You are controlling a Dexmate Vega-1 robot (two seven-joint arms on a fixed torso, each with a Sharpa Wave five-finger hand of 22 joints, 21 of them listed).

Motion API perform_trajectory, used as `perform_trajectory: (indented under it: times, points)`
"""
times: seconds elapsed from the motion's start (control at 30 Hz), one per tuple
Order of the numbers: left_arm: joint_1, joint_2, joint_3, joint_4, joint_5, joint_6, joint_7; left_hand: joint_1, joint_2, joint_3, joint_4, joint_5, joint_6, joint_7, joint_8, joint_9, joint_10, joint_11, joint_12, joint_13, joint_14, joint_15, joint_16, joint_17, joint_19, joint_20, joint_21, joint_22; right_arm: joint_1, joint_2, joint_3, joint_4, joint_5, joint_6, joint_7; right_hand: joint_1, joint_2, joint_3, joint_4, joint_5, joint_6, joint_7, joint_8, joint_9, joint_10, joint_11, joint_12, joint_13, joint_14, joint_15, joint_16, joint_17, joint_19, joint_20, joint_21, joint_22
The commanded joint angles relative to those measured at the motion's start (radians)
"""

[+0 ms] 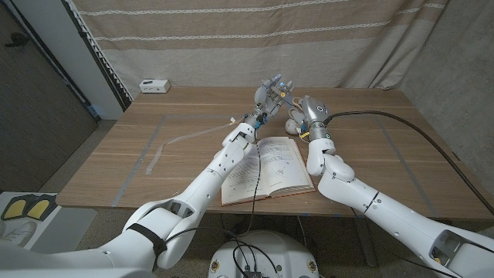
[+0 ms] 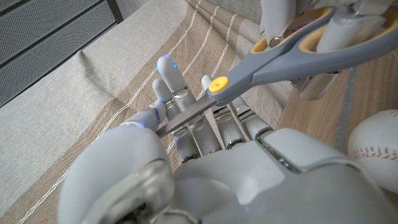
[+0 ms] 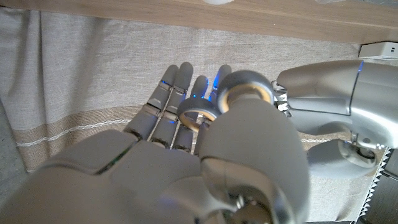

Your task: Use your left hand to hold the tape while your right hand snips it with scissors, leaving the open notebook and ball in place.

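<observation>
A pale strip of tape (image 1: 181, 140) rises from the table's left side toward my left hand (image 1: 269, 95), which is lifted over the table's far middle. Its thumb closes toward the fingers (image 2: 169, 87); the wrist hides the strip's end. My right hand (image 1: 309, 113) grips grey scissors (image 2: 292, 59) with a yellow pivot. Its fingers pass through the handle rings (image 3: 200, 114). The shut blades lie across my left hand's fingers. The white ball (image 1: 294, 122) (image 2: 377, 152) rests just beyond the open notebook (image 1: 266, 165), under both hands.
A small white box (image 1: 154, 85) (image 3: 379, 48) stands at the table's far left corner. A striped curtain (image 1: 255, 35) hangs behind the table. Faint tape lines (image 1: 158, 131) mark the wooden tabletop (image 1: 386, 154). A black cable (image 1: 417, 135) arcs over my right arm.
</observation>
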State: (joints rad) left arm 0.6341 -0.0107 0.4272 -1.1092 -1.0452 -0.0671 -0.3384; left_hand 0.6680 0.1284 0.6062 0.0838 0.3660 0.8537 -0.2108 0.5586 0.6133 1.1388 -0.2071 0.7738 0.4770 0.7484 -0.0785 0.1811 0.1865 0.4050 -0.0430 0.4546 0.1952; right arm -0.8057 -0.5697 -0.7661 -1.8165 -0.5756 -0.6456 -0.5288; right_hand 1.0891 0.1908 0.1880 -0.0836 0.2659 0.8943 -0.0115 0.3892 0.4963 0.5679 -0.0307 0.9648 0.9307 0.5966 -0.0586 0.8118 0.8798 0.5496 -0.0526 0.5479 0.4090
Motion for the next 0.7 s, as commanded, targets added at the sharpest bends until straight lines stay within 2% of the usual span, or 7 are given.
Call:
perform_trajectory:
  times: [0.03,0.23,0.3,0.4,0.53,0.63,0.7]
  points:
    - [-0.004,0.004,0.009,0.016,0.017,-0.007,0.001,0.003,0.005,0.007,0.0,-0.004,0.017,-0.006,-0.009,-0.029,0.006,-0.003,0.005,-0.005,-0.004,-0.154,0.002,0.002,-0.003,-0.135,-0.001,0.003,-0.005,0.0,0.007,0.0,-0.005,0.023,-0.008,0.022,-0.001,-0.008,0.0,0.001,0.001,0.001,-0.012,0.009,0.081,-0.068,0.032,0.037,0.033,-0.153,0.115,0.075,0.019,-0.04,0.1,0.093]
    - [-0.009,0.005,0.015,0.031,0.031,-0.022,-0.018,0.002,-0.006,0.019,-0.014,-0.03,0.026,0.002,-0.039,-0.11,-0.022,-0.003,-0.034,-0.055,-0.012,-0.154,0.0,0.0,-0.001,-0.136,-0.005,0.001,-0.004,0.004,0.009,0.002,-0.004,0.019,-0.003,0.039,0.0,-0.01,-0.003,0.004,0.003,0.006,-0.02,0.013,0.107,-0.074,0.057,0.055,0.064,-0.156,0.172,0.085,0.028,-0.053,0.177,0.16]
    - [-0.011,0.005,0.017,0.038,0.036,-0.03,-0.029,-0.021,-0.106,0.029,-0.06,-0.083,0.01,-0.004,-0.094,-0.232,-0.072,-0.006,-0.093,-0.116,-0.044,-0.151,0.001,0.0,0.014,-0.145,-0.02,-0.001,-0.004,0.005,0.011,0.002,-0.001,0.021,-0.002,0.042,0.001,-0.01,-0.003,0.004,0.003,0.011,-0.02,0.016,0.11,-0.071,0.064,0.062,0.07,-0.157,0.178,0.082,0.034,-0.058,0.187,0.164]
    - [-0.014,0.004,0.02,0.05,0.046,-0.046,-0.042,-0.05,-0.214,0.039,-0.11,-0.115,0.01,-0.005,-0.11,-0.301,-0.144,-0.007,-0.179,-0.178,-0.055,-0.147,0.005,0.002,0.026,-0.147,-0.048,-0.003,-0.005,0.005,0.013,0.005,0.001,0.031,-0.007,0.047,0.001,-0.01,-0.004,0.005,0.001,0.013,-0.019,0.023,0.114,-0.071,0.072,0.071,0.076,-0.158,0.187,0.078,0.036,-0.061,0.199,0.169]
    - [-0.014,0.0,0.018,0.06,0.052,-0.063,-0.049,-0.094,-0.288,0.036,-0.147,-0.114,-0.021,-0.007,-0.135,-0.347,-0.215,-0.009,-0.289,-0.229,-0.097,-0.142,0.007,0.002,0.026,-0.137,-0.084,-0.004,-0.007,0.006,0.016,0.006,0.005,0.034,-0.009,0.054,0.001,-0.01,-0.005,0.006,0.005,0.017,-0.021,0.026,0.117,-0.072,0.074,0.069,0.081,-0.158,0.197,0.071,0.034,-0.063,0.214,0.175]
    - [-0.014,-0.003,0.015,0.068,0.055,-0.077,-0.053,-0.112,-0.308,0.015,-0.175,-0.104,-0.061,-0.008,-0.154,-0.357,-0.259,-0.008,-0.338,-0.242,-0.126,-0.14,0.006,0.001,0.016,-0.125,-0.103,-0.005,-0.01,0.005,0.019,0.006,0.009,0.041,-0.011,0.057,0.001,-0.011,-0.004,0.006,0.005,0.017,-0.024,0.025,0.118,-0.072,0.076,0.072,0.082,-0.157,0.202,0.067,0.031,-0.065,0.222,0.179]
    - [-0.013,-0.005,0.013,0.071,0.057,-0.087,-0.054,-0.138,-0.306,-0.017,-0.202,-0.088,-0.089,-0.009,-0.167,-0.362,-0.359,-0.006,-0.414,-0.253,-0.161,-0.141,0.008,0.002,0.013,-0.119,-0.122,-0.005,-0.011,0.003,0.02,0.006,0.01,0.047,-0.013,0.059,0.001,-0.012,-0.004,0.006,0.007,0.015,-0.024,0.028,0.123,-0.074,0.074,0.062,0.086,-0.158,0.208,0.063,0.037,-0.071,0.233,0.182]
